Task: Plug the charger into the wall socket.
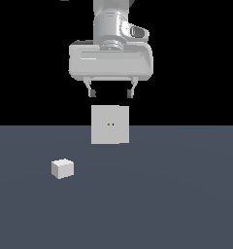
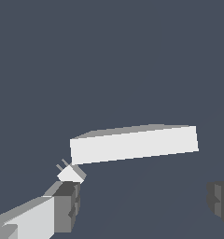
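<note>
One arm shows in the exterior view, reaching down from the top of the frame with its pale housing facing the camera. Its single tool (image 1: pixel 111 92) hangs above the scene with its two short dark-tipped fingers (image 1: pixel 91 90) spread wide apart and nothing between them, so it is released and empty.

Directly below the tool stands one wall socket (image 1: pixel 110 125), a flat white square panel set upright on the dark grey-blue surface (image 1: pixel 176 204). Two tiny dots sit side by side at its centre, one dark and one yellowish. The finger tips stop short of the panel's top edge, with a clear gap between them.

One charger (image 1: pixel 62 168), a small off-white cube-like block, rests on the surface toward the exterior view's left, nearer the camera than the socket and well apart from it. It is untouched by the tool and is not plugged in.

In the wrist view the socket (image 2: pixel 134 144) appears from above as a long pale slab, its thin top edge and one broad face both visible. The charger (image 2: pixel 71 173) shows as a small white shape just past one finger (image 2: pixel 67 207), with what may be two thin prongs sticking out of it, though the shape is too small to be sure. The second finger (image 2: pixel 220 201) shows at the picture's edge, far from the first.
</note>
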`<action>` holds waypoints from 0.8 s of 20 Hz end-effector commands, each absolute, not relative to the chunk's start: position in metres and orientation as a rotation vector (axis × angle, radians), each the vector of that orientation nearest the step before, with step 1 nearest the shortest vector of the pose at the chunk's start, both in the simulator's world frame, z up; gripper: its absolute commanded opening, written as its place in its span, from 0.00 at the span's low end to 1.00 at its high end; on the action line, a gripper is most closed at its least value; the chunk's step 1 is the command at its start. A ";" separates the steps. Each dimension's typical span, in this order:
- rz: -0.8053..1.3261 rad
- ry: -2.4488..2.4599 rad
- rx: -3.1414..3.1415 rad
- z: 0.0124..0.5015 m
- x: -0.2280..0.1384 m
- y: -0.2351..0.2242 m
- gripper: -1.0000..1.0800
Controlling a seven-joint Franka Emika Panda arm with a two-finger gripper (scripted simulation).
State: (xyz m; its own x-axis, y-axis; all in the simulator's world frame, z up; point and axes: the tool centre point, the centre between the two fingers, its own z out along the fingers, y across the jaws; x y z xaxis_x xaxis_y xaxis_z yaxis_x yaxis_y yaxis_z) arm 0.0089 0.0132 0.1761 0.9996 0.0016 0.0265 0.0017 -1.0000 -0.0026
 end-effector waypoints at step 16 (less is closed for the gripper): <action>-0.145 -0.186 -3.105 0.159 0.001 0.030 0.96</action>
